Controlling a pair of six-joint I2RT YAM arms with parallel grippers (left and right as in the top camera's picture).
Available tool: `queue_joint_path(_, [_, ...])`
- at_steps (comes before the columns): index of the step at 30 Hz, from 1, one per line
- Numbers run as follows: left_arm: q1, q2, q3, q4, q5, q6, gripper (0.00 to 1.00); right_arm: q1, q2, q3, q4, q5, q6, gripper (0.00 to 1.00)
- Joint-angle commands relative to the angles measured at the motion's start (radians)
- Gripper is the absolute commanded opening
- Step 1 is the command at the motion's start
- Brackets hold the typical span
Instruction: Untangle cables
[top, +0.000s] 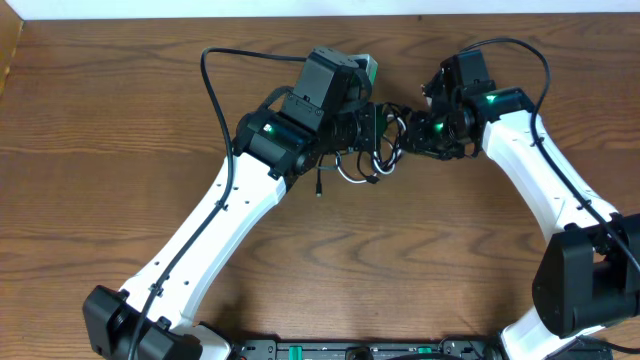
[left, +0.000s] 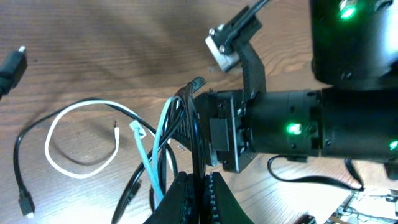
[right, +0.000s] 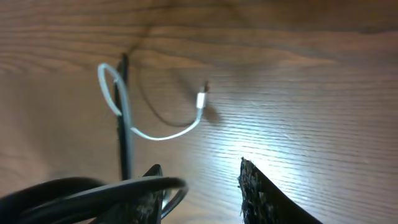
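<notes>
Your left gripper (left: 198, 190) was pressed together on a bunch of the cables (top: 372, 158), mostly black strands. It held them at the far middle of the table (top: 100, 150), while the loose loops hung in the air below. Your right gripper (right: 199, 198) stood just beside this bunch with its fingers parted. In its own view a black loop (right: 124, 185) lay against one finger, but nothing was clearly between the two. The white cable (right: 155, 137) ran away from the bunch in an open curve above the wood, and its small plug was free.

As I judge it, the step was to take one strand with the right gripper and draw it out of the bunch. To do this well, you had to choose one strand only. The white cable was the better choice, because its end was free and it was easy to follow by eye.

You had to close near the crossing, not far out on the loop, and to pull slowly away from the left gripper, low over the wood. A fast pull could tighten the knot or drag the whole bunch out of the left fingers. The two grippers were very near each other, so the first small move had to go apart, not sideways.
</notes>
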Motion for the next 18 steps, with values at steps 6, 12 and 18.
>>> queue_joint_path(6, [0.082, -0.032, 0.003, 0.049, 0.035, -0.005, 0.07, 0.006, 0.006, -0.042, -0.108, 0.432, 0.039, 0.29])
queue_joint_path(12, [0.152, -0.038, 0.003, 0.010, 0.035, 0.003, 0.07, -0.006, 0.006, -0.073, -0.172, 0.597, 0.071, 0.24])
queue_joint_path(18, [0.224, -0.038, 0.003, -0.078, -0.027, 0.049, 0.07, -0.066, 0.006, -0.073, -0.213, 0.619, 0.071, 0.05])
